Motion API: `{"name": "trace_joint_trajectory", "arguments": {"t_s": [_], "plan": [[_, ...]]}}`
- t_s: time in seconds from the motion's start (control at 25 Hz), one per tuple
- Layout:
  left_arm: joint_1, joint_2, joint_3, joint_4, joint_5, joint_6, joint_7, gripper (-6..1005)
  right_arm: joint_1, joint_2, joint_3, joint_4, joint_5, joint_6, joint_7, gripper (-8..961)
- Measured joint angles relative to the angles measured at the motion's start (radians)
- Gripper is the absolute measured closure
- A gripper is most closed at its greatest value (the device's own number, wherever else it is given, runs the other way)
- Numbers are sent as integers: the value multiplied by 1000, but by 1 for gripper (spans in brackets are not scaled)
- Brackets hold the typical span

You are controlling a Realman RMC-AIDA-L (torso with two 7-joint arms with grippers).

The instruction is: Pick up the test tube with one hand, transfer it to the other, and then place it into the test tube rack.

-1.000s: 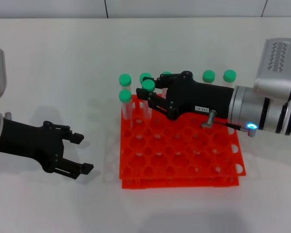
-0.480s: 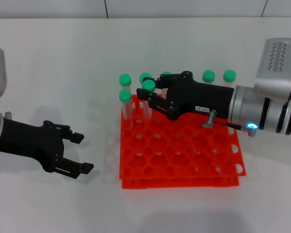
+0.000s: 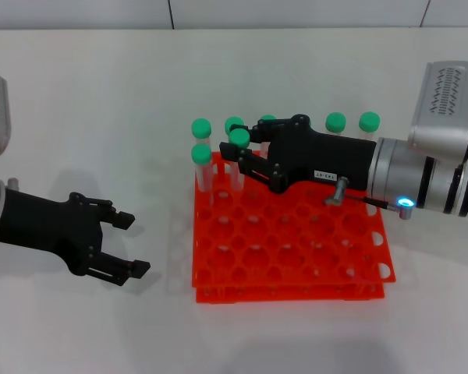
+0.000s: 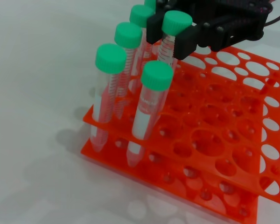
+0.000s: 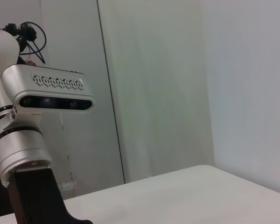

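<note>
Sitting between right jaws: test tube

Bright, even overhead light — soft shadows, sharp focus throughout.

Both grippers black — left gripper, right gripper; silver-grey cylindrical forearms; blue light at right wrist.

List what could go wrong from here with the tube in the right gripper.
1. The right gripper holds the test tube just below its cap, among other capped tubes standing close by; its fingers could knock a neighbour.
2. The tube stands partly in a hole of the test tube rack; if misaligned, it may catch on the rim instead of sliding further in.
3. The left gripper waits open beside the rack, too far to steady anything.
</note>
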Motion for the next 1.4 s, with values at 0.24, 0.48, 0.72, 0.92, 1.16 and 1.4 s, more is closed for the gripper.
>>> {"name": "trace_joint_trajectory", "arguments": {"t_s": [0.24, 0.48, 0.72, 0.92, 1.16, 1.4], "plan": [[-1, 0, 0, 0, 0, 0, 0, 125, 0, 0, 0, 0, 0, 0, 0, 634], [0, 0, 0, 0, 0, 0, 0, 125, 0, -2, 0, -5, -1, -7, 0, 620], [7, 1, -4, 0, -3, 0, 5, 124, -20, -9, 8, -34, -1, -54, -3, 458], [7, 0, -20, 0, -11, -1, 21, 124, -71, -19, 14, -107, -2, -84, -12, 419], [6, 4, -105, 0, -77, 6, 58, 124, -146, -35, 127, -224, -144, -106, 62, 419], [11, 9, -188, 7, -211, 13, 78, 124, -212, -46, 360, -364, -494, -207, 298, 418]]}}
